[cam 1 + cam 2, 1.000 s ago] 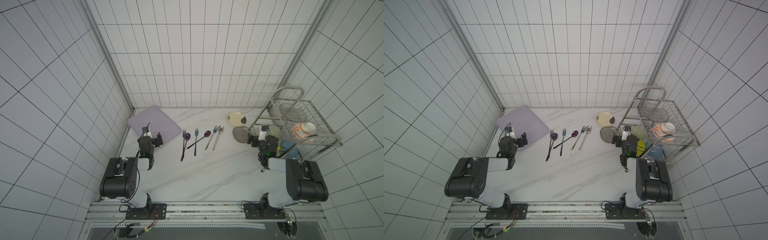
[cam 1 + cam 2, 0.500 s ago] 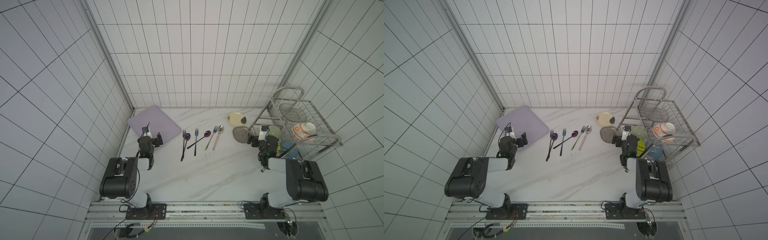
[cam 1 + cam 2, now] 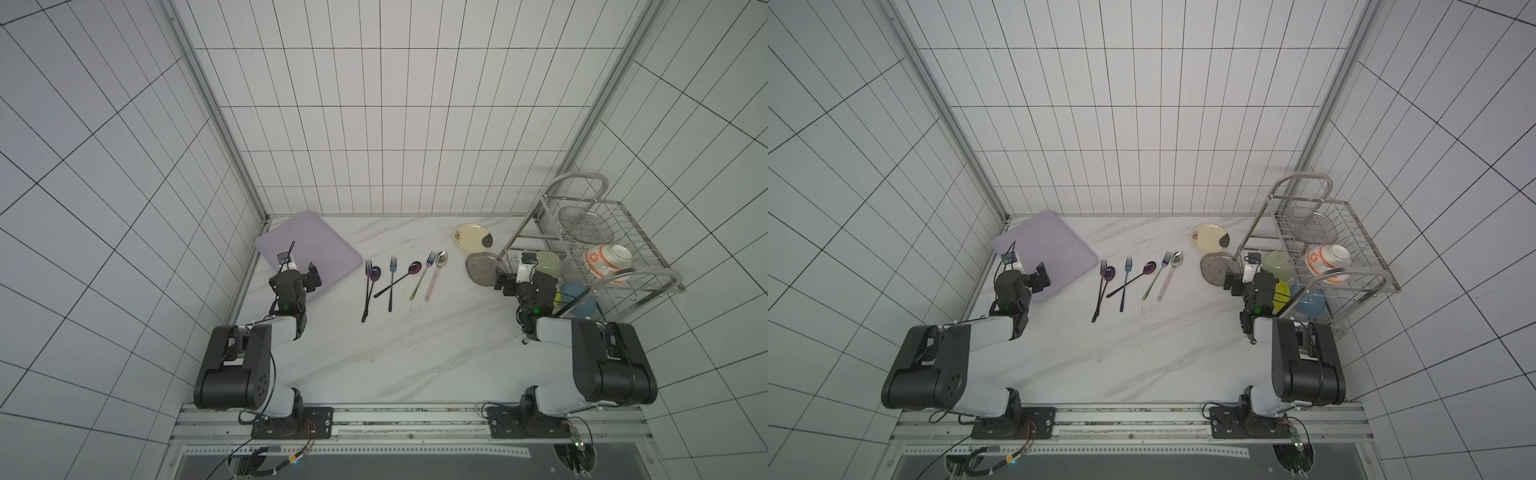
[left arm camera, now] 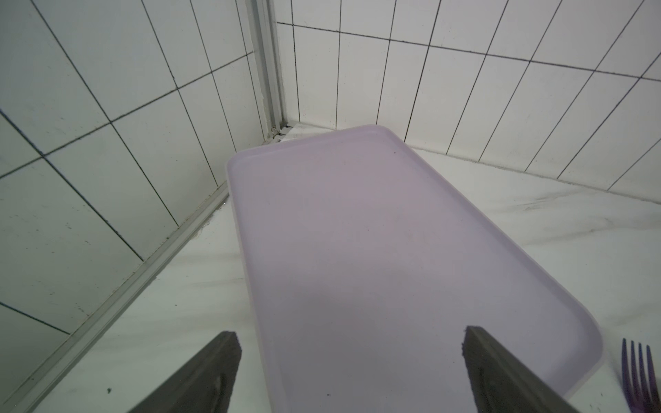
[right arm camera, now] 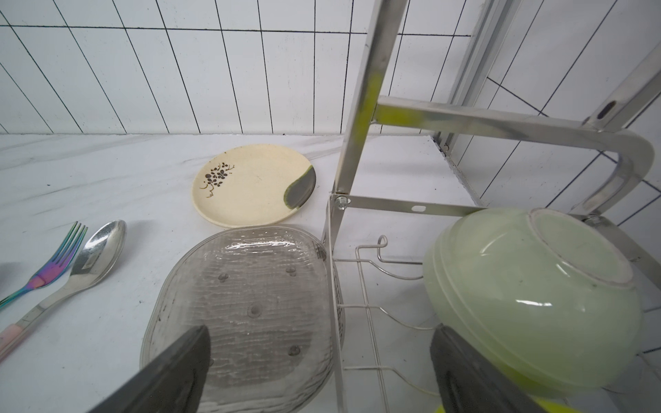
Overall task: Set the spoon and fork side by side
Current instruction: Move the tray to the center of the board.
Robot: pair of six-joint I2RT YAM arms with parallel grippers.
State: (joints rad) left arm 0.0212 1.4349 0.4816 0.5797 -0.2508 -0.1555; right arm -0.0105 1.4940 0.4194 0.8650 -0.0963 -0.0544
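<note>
Here, both sets of jaws stand wide and hold nothing. The left gripper [image 4: 350,339] hangs over the near end of the lilac tray [image 4: 357,232], on the left gripper's side of the blue fork [image 3: 392,282]. The right gripper [image 5: 318,332] sits well to the other side of that fork, above a clear glass dish [image 5: 250,304] and against the wire rack [image 5: 500,121].

On the table [image 3: 415,353], the dark-handled spoon [image 3: 414,268] lies slantwise, its handle crossing the blue fork's handle. Its bowl rests on the side of the blue fork toward the rack and its handle tip on the side toward the tray. The other two pairs look done. A purple fork [image 3: 368,286] and purple spoon [image 3: 375,273] lie close together between the blue fork and the tray, while a rainbow fork [image 3: 424,274] and a silver spoon [image 3: 441,258] lie together on the far side of the blue fork from the tray.

So this crossed pair appears to be your job. Take the spoon, not the fork. Grip its handle near the bowl, clear of the crossing, so the jaws do not catch both handles. Lift it free before you turn it; dragging would likely swing the blue fork into the purple pair. Set it down parallel to the blue fork, on the side where its bowl already lies, short of the rainbow fork.
</note>
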